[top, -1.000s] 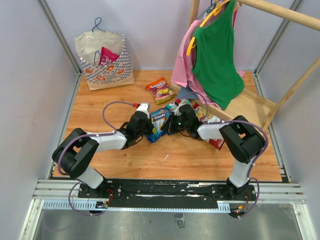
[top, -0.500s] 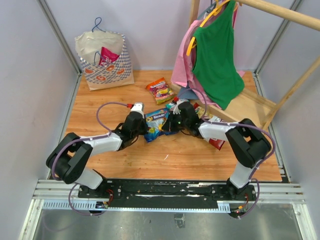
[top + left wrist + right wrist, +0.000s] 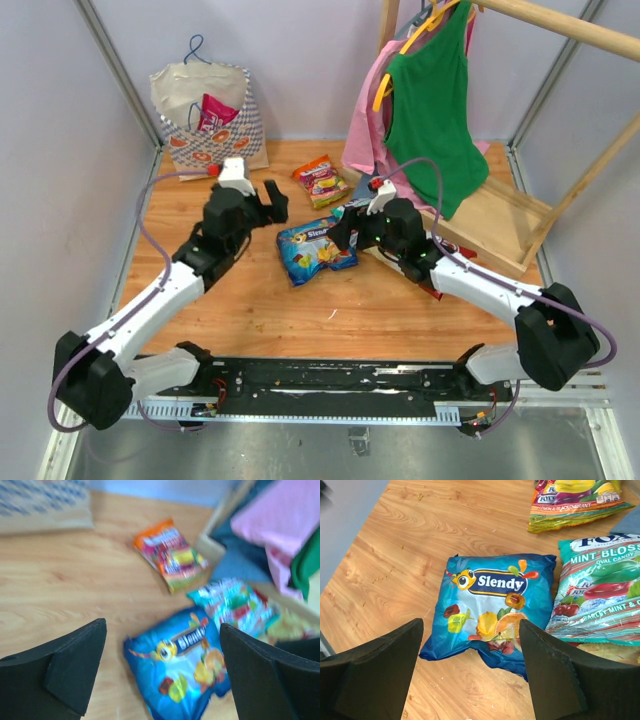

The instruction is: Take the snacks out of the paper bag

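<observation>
A blue snack packet (image 3: 315, 250) (image 3: 187, 667) (image 3: 492, 610) lies flat and free on the wooden table. My left gripper (image 3: 268, 205) (image 3: 162, 625) hovers open to its left, nothing between the fingers. My right gripper (image 3: 338, 228) (image 3: 471, 622) hangs open over its right side, also empty. An orange-green packet (image 3: 322, 180) (image 3: 170, 555) (image 3: 580, 500) lies farther back. A teal mint packet (image 3: 235, 602) (image 3: 600, 590) lies beside the blue one. The paper bag (image 3: 210, 125) (image 3: 45, 505) stands at the back left with a magenta packet (image 3: 213, 112) sticking out of its top.
A wooden clothes rack (image 3: 500, 215) stands at the back right with a green garment (image 3: 430, 110) and a pink one (image 3: 365, 130) hanging low over the table. A red packet (image 3: 432, 290) shows under the right arm. Grey walls close in both sides.
Both grippers were shut on the blue packet and have opened, leaving it on the table. The left arm swung back and left; the right arm drew back to the right.
</observation>
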Robot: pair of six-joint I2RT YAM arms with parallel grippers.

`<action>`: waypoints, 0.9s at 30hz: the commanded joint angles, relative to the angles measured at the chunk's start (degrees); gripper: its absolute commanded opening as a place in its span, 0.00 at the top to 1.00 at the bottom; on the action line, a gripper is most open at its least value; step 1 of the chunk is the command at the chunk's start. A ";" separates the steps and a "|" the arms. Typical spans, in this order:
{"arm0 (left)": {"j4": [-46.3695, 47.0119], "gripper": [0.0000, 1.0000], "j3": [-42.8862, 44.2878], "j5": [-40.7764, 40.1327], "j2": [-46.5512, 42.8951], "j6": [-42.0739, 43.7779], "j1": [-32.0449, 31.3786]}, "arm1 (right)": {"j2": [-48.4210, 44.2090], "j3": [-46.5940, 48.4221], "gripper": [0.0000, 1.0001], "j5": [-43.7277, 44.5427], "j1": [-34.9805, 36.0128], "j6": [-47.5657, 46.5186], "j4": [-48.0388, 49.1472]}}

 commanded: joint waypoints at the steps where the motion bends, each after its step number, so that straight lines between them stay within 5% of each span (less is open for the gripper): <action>1: -10.20 0.00 9.17 -1.48 -2.66 -1.07 8.40 | 0.03 -1.52 0.21 2.45 -0.40 -0.73 -0.10; 9: -15.78 0.00 21.37 -2.11 0.85 -4.20 25.08 | 1.52 -0.57 0.20 -0.16 -0.34 0.88 -0.22; 17: -22.19 0.00 41.41 5.90 20.41 -0.21 39.11 | -0.28 1.09 0.19 -0.81 -0.42 -0.16 -2.99; 23: -28.81 0.00 58.96 -1.49 31.81 2.46 40.56 | -2.49 1.66 0.19 -0.24 -0.58 -1.65 -4.59; 27: -26.09 0.00 57.88 -2.61 32.58 4.86 40.57 | -3.99 1.03 0.19 -0.57 -1.47 -1.95 -5.25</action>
